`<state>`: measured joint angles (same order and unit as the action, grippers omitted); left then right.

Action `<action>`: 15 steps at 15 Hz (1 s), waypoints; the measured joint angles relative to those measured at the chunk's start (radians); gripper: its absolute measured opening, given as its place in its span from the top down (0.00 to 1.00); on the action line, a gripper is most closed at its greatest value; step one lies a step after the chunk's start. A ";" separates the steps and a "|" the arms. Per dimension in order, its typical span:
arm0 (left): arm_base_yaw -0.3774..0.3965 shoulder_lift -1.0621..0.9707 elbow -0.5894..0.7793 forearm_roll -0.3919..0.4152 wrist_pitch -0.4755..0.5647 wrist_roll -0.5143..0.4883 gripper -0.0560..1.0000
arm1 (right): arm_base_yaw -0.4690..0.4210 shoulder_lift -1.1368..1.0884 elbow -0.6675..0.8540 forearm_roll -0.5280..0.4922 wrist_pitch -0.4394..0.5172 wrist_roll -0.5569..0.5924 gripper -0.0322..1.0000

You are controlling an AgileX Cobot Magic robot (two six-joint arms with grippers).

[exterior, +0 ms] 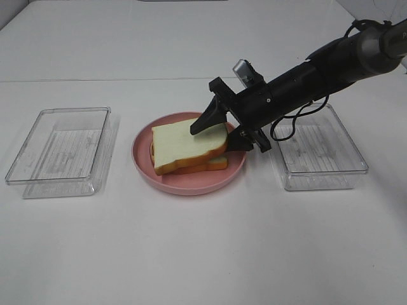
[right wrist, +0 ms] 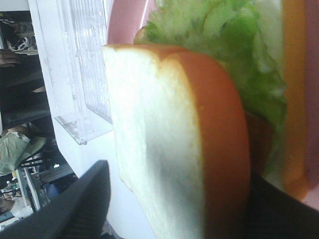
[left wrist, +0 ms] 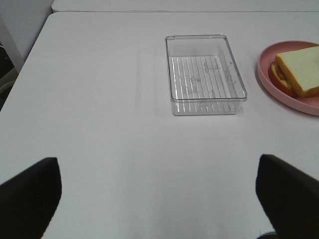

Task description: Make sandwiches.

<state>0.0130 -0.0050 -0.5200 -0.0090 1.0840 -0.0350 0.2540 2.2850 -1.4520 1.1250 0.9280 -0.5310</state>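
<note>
My right arm, all matte black

Black tubular right arm [exterior: 318, 73], black looped cable [exterior: 287, 124], black wedge-shaped plastic fingers [exterior: 206, 119], black upper link.

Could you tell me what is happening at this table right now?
The robot is putting a sandwich together on the pink plate. The right tool is at the top bread slice, one finger above it and one below at its right edge, with lettuce visible underneath. The left tool sits open over bare table, away from the food. A clear tray stands left of the plate and another tray on its right.
</note>
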 joint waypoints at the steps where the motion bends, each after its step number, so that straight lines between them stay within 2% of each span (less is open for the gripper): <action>1: 0.000 0.000 0.000 0.000 0.000 0.000 0.02 | 0.000 -0.002 0.000 -0.019 0.000 0.000 0.35; 9: 0.000 0.000 0.000 0.000 0.000 0.000 0.02 | 0.000 -0.092 -0.001 -0.202 -0.054 0.054 0.34; 11: 0.000 0.000 0.000 0.000 0.000 0.000 0.02 | 0.000 -0.132 -0.001 -0.293 -0.081 0.100 0.34; 13: 0.000 0.000 0.000 0.000 0.000 0.000 0.02 | 0.000 -0.174 -0.001 -0.375 -0.091 0.170 0.31; 15: 0.000 0.000 0.000 0.000 0.000 0.000 0.02 | 0.000 -0.238 -0.001 -0.462 -0.097 0.214 0.21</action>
<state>0.0130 -0.0050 -0.5200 -0.0090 1.0840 -0.0350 0.2540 2.0470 -1.4530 0.6630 0.8310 -0.3170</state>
